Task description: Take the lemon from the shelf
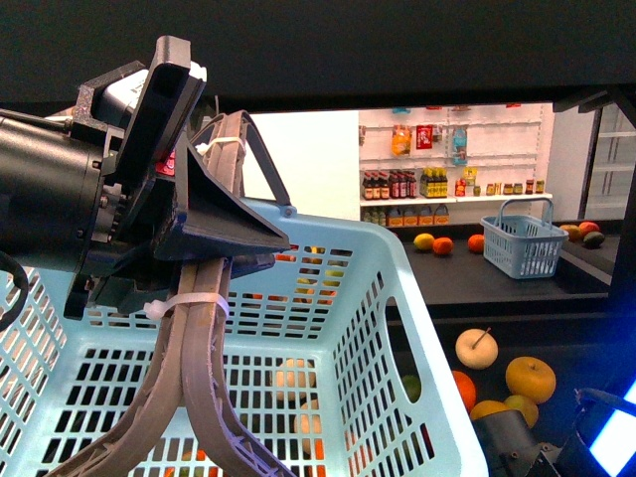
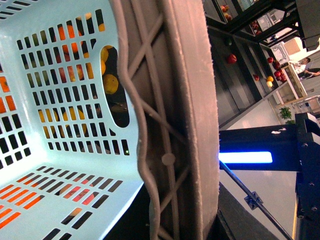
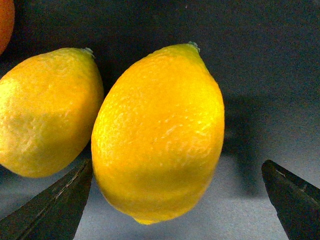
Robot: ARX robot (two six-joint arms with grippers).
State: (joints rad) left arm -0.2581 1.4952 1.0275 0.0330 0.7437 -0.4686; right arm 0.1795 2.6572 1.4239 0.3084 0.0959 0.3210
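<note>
Lemon [image 3: 159, 132] is lying between the spread, empty fingers [image 3: 55, 205] of the right gripper [image 3: 176, 165]
Its long axis is pointing straight ahead of that gripper, one fingertip nearly touching its side

A large pale-blue basket [image 1: 397, 328] fills the foreground, and bits of fruit show through its slotted walls. Past its right rim a pale stemmed fruit [image 1: 476, 349] sits near a golden fruit [image 1: 530, 379]. Higher up a small blue basket [image 1: 524, 248] stands upright with its handle raised. An orange [image 1: 476, 242] is just left of it, and a yellow-green fruit [image 1: 424, 241] further left. Behind them, white wall racks [image 1: 452, 149] carry bottles [image 1: 402, 185]. In the right wrist view a yellow fruit [image 3: 47, 110] lies near an orange-skinned fruit [image 3: 4, 22].
</note>
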